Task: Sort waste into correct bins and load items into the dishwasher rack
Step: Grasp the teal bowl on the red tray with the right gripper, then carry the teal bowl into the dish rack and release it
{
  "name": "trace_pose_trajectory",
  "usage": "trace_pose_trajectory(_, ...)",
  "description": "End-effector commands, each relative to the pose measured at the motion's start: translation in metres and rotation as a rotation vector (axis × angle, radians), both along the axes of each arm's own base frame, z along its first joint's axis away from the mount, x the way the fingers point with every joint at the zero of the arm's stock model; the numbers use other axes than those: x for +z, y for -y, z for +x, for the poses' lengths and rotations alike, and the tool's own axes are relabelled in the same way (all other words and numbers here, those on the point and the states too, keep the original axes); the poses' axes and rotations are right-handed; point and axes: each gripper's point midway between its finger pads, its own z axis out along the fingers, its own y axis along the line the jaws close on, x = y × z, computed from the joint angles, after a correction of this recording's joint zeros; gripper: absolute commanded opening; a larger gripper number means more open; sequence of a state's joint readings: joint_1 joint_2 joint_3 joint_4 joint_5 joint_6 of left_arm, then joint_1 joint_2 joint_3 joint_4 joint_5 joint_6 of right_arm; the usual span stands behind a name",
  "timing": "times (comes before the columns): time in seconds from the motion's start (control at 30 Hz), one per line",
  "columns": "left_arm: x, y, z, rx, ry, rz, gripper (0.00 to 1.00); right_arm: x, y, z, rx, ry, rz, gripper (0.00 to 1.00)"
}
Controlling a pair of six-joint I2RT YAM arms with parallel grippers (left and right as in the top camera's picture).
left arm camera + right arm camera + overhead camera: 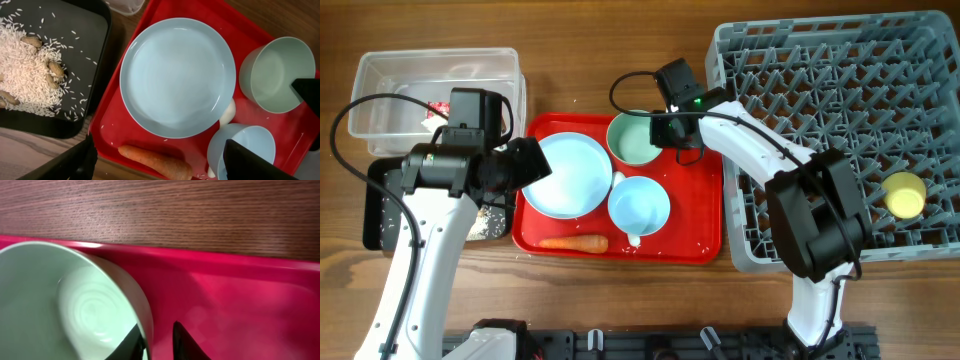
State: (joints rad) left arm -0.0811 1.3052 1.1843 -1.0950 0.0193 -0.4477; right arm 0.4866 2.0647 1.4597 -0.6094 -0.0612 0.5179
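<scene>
The right claw (156, 331) is spread astride the wall of the mint bowl (75, 310), with one finger inside the rim and one outside. A strip of red tray (240, 295) shows between the outer finger and the wall, so the grip is judged not yet made. The bowl stands upright at the far edge of the tray, about a bowl's width from the rack (840, 90).

Hazards on the right side:
- A pinch on a thin curved wall may let the bowl pivot, and a tilted bowl can slip free during the lift.
- An off-centre closure may push the bowl toward the blue bowl (640, 205) and the spoon (227, 112), which lies between that bowl and the plate (175, 75).
- A bowl carried low may strike the rack wall or pegs.

The left claw (159, 152) is spread wide and holds nothing, above the left edge of the blue plate. Both arms work over one tray, so simultaneous moves risk collision. The carrot is round and may roll from a grasp before it reaches the black tray (95, 30) holding rice (25, 65).
</scene>
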Motion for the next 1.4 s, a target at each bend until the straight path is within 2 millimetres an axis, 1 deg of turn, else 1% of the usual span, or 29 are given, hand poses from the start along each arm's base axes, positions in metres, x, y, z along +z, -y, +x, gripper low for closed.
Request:
trace_pose_trajectory(0.0, 0.004, -0.005, 0.001, 0.021, 0.016, 0.011, 0.82, 0.001, 0.016, 0.007, -0.068, 0.017, -0.050, 0.11)
trace_pose_trajectory(0.03, 0.004, -0.005, 0.001, 0.021, 0.017, 0.011, 0.82, 0.005, 0.019, 0.008, -0.074, 0.025, -0.060, 0.04)
trace_pose_trajectory(0.13, 0.004, -0.004, 0.001, 0.021, 0.017, 0.011, 0.82, 0.014, 0.022, 0.008, -0.077, 0.038, -0.068, 0.04)
trace_pose_trajectory(0.2, 0.004, -0.005, 0.001, 0.021, 0.016, 0.011, 0.82, 0.030, 0.027, 0.006, -0.071, 0.053, -0.067, 0.04)
trace_pose_trajectory(0.23, 0.004, -0.005, 0.001, 0.021, 0.016, 0.011, 0.82, 0.047, 0.033, 0.006, -0.045, 0.086, -0.082, 0.04)
trace_pose_trajectory(0.33, 0.004, -0.004, 0.002, 0.021, 0.020, 0.011, 0.82, 0.128, 0.083, 0.011, -0.103, 0.285, -0.219, 0.04)
trace_pose_trajectory(0.37, 0.004, -0.004, 0.002, 0.021, 0.020, 0.011, 0.82, 0.168, 0.103, 0.012, -0.106, 0.394, -0.273, 0.04)
trace_pose_trajectory(0.4, 0.004, -0.004, 0.002, 0.021, 0.020, 0.011, 0.82, 0.204, 0.126, 0.012, -0.118, 0.486, -0.327, 0.04)
trace_pose_trajectory(0.43, 0.004, -0.004, 0.002, 0.021, 0.020, 0.011, 0.82, 0.230, 0.147, 0.011, -0.134, 0.555, -0.391, 0.04)
trace_pose_trajectory(0.47, 0.004, -0.004, 0.002, 0.021, 0.020, 0.011, 0.83, 0.252, 0.174, 0.010, -0.174, 0.607, -0.473, 0.04)
trace_pose_trajectory(0.53, 0.004, -0.004, 0.002, 0.021, 0.020, 0.011, 0.83, 0.283, 0.232, 0.006, -0.316, 0.660, -0.641, 0.04)
trace_pose_trajectory(0.57, 0.004, -0.004, 0.002, 0.021, 0.020, 0.011, 0.83, 0.296, 0.264, 0.000, -0.416, 0.668, -0.741, 0.04)
trace_pose_trajectory(0.6, 0.004, -0.004, 0.002, 0.021, 0.020, 0.011, 0.83, 0.305, 0.290, -0.006, -0.495, 0.664, -0.827, 0.04)
trace_pose_trajectory(0.63, 0.004, -0.004, 0.002, 0.021, 0.020, 0.011, 0.83, 0.314, 0.325, -0.016, -0.620, 0.645, -0.945, 0.04)
trace_pose_trajectory(0.67, 0.004, -0.004, 0.002, 0.021, 0.020, 0.011, 0.83, 0.319, 0.350, -0.023, -0.722, 0.629, -1.030, 0.04)
trace_pose_trajectory(0.7, 0.004, -0.004, 0.002, 0.021, 0.020, 0.011, 0.83, 0.321, 0.367, -0.027, -0.786, 0.611, -1.090, 0.04)
trace_pose_trajectory(0.77, 0.004, -0.004, 0.002, 0.021, 0.020, 0.011, 0.83, 0.316, 0.402, -0.037, -0.920, 0.547, -1.216, 0.04)
trace_pose_trajectory(0.83, 0.004, -0.004, 0.002, 0.021, 0.020, 0.011, 0.83, 0.302, 0.431, -0.039, -1.010, 0.480, -1.306, 0.04)
trace_pose_trajectory(0.9, 0.004, -0.004, 0.002, 0.021, 0.020, 0.011, 0.83, 0.283, 0.454, -0.036, -1.043, 0.430, -1.333, 0.04)
trace_pose_trajectory(0.97, 0.004, -0.004, 0.002, 0.021, 0.020, 0.011, 0.83, 0.253, 0.477, -0.027, -1.042, 0.358, -1.368, 0.04)
trace_pose_trajectory(1.03, 0.004, -0.004, 0.002, 0.021, 0.020, 0.011, 0.83, 0.229, 0.490, -0.016, -1.023, 0.312, -1.395, 0.04)
trace_pose_trajectory(1.1, 0.004, -0.004, 0.002, 0.021, 0.021, 0.011, 0.83, 0.211, 0.495, -0.006, -1.002, 0.294, -1.405, 0.04)
trace_pose_trajectory(1.13, 0.005, -0.004, 0.003, 0.021, 0.022, 0.011, 0.83, 0.194, 0.495, 0.003, -0.964, 0.285, -1.382, 0.04)
trace_pose_trajectory(1.23, 0.005, -0.004, 0.005, 0.021, 0.032, 0.010, 0.82, 0.159, 0.494, 0.017, -0.886, 0.255, -1.329, 0.04)
trace_pose_trajectory(1.27, 0.006, -0.004, 0.006, 0.021, 0.035, 0.008, 0.82, 0.148, 0.490, 0.023, -0.845, 0.251, -1.293, 0.04)
trace_pose_trajectory(1.37, 0.006, -0.003, 0.005, 0.021, 0.034, 0.001, 0.82, 0.130, 0.473, 0.038, -0.778, 0.274, -1.182, 0.04)
